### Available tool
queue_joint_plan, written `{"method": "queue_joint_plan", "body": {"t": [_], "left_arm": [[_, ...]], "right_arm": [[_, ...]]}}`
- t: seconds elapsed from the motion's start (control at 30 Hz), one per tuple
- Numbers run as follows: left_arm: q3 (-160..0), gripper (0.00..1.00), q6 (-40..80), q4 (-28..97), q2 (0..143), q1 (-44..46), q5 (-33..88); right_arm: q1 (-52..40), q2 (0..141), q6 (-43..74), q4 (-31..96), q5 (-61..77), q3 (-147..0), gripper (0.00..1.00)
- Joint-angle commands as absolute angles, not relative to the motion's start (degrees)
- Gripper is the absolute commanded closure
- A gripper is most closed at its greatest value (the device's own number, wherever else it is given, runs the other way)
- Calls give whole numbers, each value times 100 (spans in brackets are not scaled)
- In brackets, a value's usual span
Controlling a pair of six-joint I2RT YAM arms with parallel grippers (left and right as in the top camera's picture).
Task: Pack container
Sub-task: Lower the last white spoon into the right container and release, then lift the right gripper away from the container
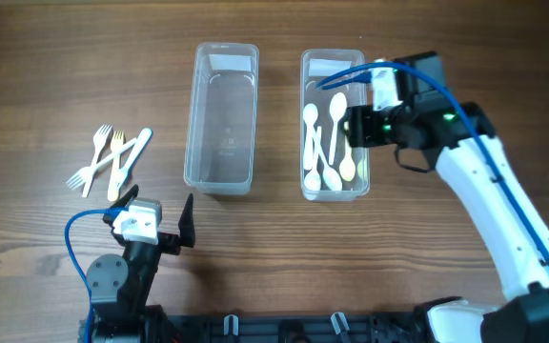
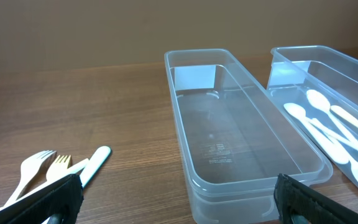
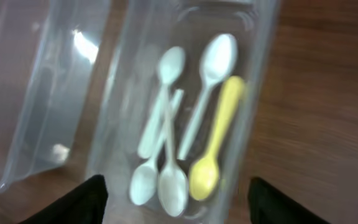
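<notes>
Your spoon container [image 1: 305, 114] sits right of centre on the desk [image 1: 46, 57], with white spoons [image 3: 169, 62] and one yellow spoon [image 3: 219, 134] lying inside. You have a second clear container [image 1: 222, 124] just beside it on its left, not touching. Right fingers [image 3: 86, 202] hover over the spoon container, spread open, gripping nothing. Forks [image 1: 103, 157] lie loose, well left of both containers. Left fingers [image 2: 48, 202] hover high near the desk's front, wide open, gripping nothing, facing the second container.
</notes>
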State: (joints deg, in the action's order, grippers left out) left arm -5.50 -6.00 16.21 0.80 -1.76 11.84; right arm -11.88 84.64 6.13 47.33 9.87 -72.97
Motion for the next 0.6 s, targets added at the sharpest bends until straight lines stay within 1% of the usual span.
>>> {"method": "queue_joint_plan", "body": {"t": [0.0, 0.07, 0.13, 0.17, 0.3, 0.57], "left_arm": [[-504, 0, -711, 1586, 38, -139, 1214], [-504, 0, -711, 1586, 38, -139, 1214], [-504, 0, -711, 1586, 38, -139, 1214], [-504, 0, -711, 1586, 38, -139, 1214], [-504, 0, -709, 1586, 38, -139, 1214], [-504, 0, -711, 1586, 38, -139, 1214]], "right_arm": [[-604, 7675, 434, 4934, 235, -7703, 20], [-213, 7282, 381, 5068, 233, -7703, 17], [36, 6973, 305, 5116, 233, -7703, 10], [93, 6860, 252, 5118, 231, -7703, 1], [137, 6587, 148, 5105, 231, -7703, 0], [137, 6711, 150, 5109, 235, -7688, 0]]}}
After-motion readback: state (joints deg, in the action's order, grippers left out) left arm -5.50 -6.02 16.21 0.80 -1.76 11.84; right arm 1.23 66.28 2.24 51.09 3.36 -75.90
